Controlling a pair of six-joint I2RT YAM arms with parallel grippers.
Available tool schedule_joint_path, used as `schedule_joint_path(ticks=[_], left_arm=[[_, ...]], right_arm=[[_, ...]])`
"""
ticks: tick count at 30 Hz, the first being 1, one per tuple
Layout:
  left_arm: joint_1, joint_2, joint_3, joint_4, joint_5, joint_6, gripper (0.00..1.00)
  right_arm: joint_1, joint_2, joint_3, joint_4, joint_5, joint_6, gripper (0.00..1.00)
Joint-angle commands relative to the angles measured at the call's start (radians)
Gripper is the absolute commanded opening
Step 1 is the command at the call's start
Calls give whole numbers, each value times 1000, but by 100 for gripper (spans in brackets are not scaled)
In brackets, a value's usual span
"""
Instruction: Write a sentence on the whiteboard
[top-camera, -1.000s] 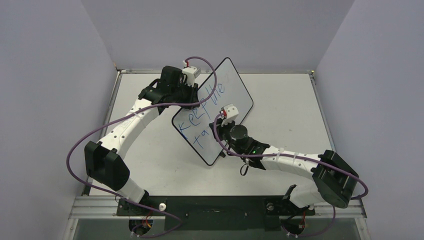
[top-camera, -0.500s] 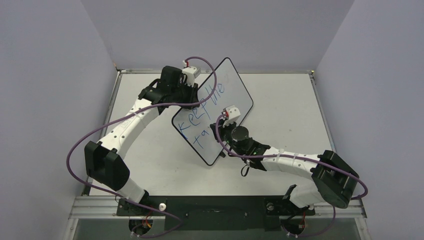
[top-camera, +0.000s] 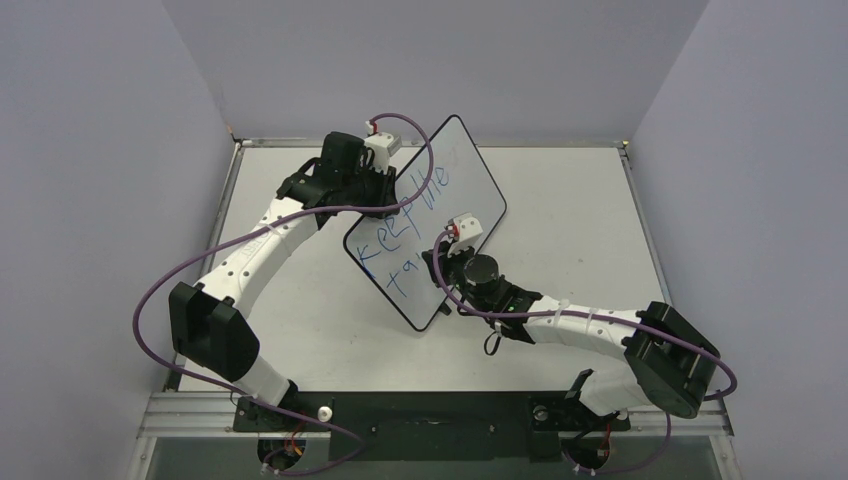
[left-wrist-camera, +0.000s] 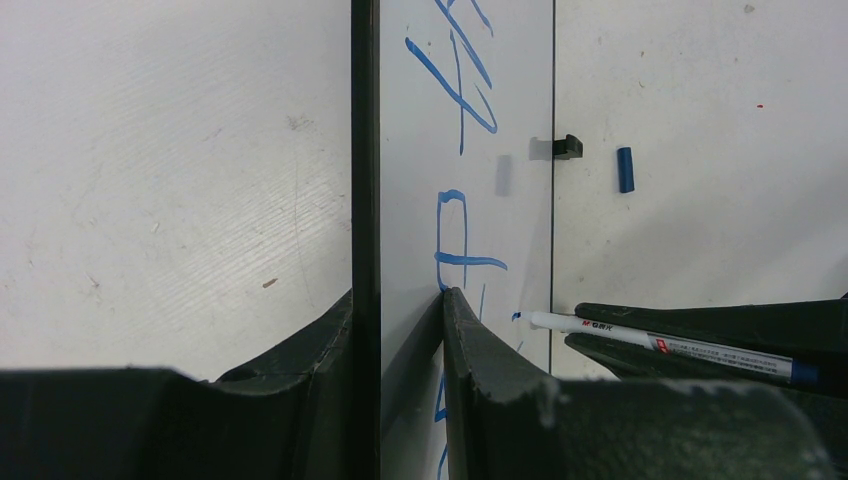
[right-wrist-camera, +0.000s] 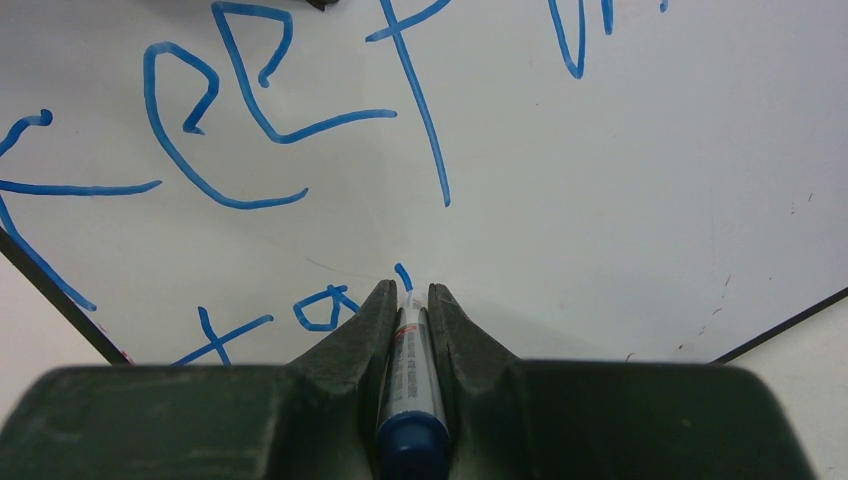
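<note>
Blue marker (right-wrist-camera: 410, 365) tip on whiteboard (right-wrist-camera: 620, 150)

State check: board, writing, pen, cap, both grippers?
whiteboard: rim clamped in the left gripper
sentence: unfinished; "Keep the" on top, second line just begun
marker pen: uncapped, tip on the board
small blue cylinder, probably the cap: loose on the table beside the board
left gripper: shut on the whiteboard
right gripper: shut on the marker pen
</note>
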Motion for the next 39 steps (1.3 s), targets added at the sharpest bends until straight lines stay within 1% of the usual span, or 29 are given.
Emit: schedule_joint_path(ticks=[1,10,25,39], left_arm=[[-42,48,-61,-31,-68,81,0],[-42,50,-61,-32,-66,81,0],[-42,49,-59,-32,-66,81,0],[-44,49,-61,-32,-67,81,0]], right_arm=[[-5,-24,16,-11,-32,13,0],[-5,-28,42,-26,-36,2,0],[-5,-110,51,-75,-32,-1,0],[-5,-77,135,-72,-46,-11,0]])
